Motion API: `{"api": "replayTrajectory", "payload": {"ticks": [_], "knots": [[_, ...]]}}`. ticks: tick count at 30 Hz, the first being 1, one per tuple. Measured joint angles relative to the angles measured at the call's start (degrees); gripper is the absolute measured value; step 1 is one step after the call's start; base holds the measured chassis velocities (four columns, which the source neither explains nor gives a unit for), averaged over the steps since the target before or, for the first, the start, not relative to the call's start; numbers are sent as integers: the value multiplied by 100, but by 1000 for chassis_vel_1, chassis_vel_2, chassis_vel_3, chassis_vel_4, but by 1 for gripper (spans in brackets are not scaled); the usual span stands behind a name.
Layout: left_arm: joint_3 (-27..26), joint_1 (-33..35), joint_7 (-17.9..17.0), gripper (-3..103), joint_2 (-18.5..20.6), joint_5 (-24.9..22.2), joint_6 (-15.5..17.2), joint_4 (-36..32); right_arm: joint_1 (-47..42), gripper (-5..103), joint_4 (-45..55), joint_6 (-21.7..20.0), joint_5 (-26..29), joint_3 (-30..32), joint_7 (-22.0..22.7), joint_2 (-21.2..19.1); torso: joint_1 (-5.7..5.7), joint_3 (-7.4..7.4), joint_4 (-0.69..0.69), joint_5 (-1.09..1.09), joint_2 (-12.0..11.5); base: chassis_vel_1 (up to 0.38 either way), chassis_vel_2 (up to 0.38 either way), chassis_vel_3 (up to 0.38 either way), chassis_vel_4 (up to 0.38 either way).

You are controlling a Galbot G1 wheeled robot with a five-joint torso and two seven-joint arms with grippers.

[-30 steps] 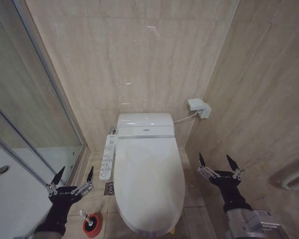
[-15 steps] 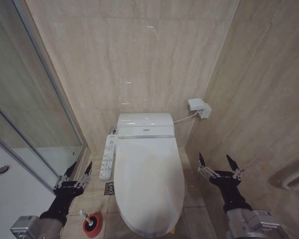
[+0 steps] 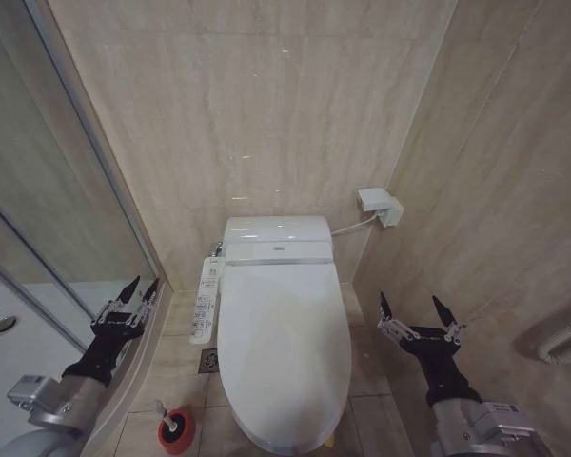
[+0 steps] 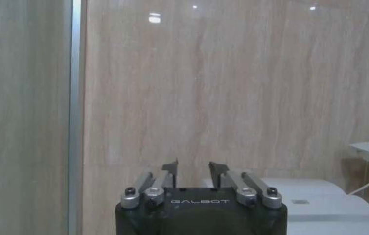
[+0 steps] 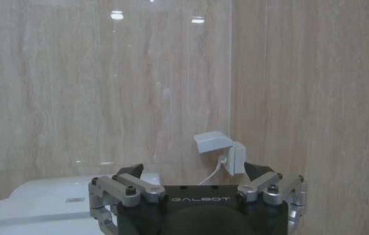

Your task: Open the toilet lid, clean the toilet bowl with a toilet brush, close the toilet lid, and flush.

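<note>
So the left gripper (image 3: pixel 133 297) has swung forward over the last second: it was hanging nearer the toilet brush (image 3: pixel 174 426), now it sits further forward, away from the toilet lid (image 3: pixel 284 352) and close to the glass shower door (image 3: pixel 67 228). Its fingers have narrowed too, to about half open, holding nothing. My read is that it's repositioning, not going for the brush yet, which makes sense since the lid has to come up first.

The right gripper (image 3: pixel 419 319) hasn't budged. It's parked on the other side of the toilet lid, near the side wall, fingers spread wide and empty.

The lid is fully down, so nothing of the task is done yet. The brush stands in its red holder on the floor, just off the lid's front corner on the robot's left, below the remote panel (image 3: pixel 206 300).

Hard to see: the bowl is completely covered by the lid, and only a sliver of yellow (the strap, presumably) peeks out at the lid's front edge. The wrist cams mostly get wall tile and the wall socket (image 5: pixel 220 149).
</note>
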Motion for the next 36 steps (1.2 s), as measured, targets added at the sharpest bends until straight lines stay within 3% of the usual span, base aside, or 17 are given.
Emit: {"api": "replayTrajectory", "payload": {"ticks": [3, 4, 11, 12, 19, 36], "knots": [[62, -133, 142, 43, 124, -120, -164, 300, 0, 100, 0, 0, 0, 0, 0, 0, 0, 0, 1, 1, 0, 0, 0, 0, 0], [86, -187, 169, 16, 149, -153, -212, 422, 0, 100, 0, 0, 0, 0, 0, 0, 0, 0, 0, 1, 0, 0, 0, 0, 0], [158, -528, 389, 16, 273, -331, -411, 1020, 0, 100, 0, 0, 0, 0, 0, 0, 0, 0, 1, 0, 0, 0, 0, 0, 0], [168, -618, 462, 0, 288, -379, -463, 1136, 0, 100, 0, 0, 0, 0, 0, 0, 0, 0, 0, 1, 0, 0, 0, 0, 0], [319, -1024, 674, 0, 369, -601, -658, 1632, 0, 100, 0, 0, 0, 0, 0, 1, 0, 0, 1, 1, 0, 0, 0, 0, 0], [1448, -2648, 976, 0, 911, -799, -1154, 3941, 0, 100, 0, 0, 0, 0, 0, 1, 0, 0, 0, 2, 0, 0, 0, 0, 0]]}}
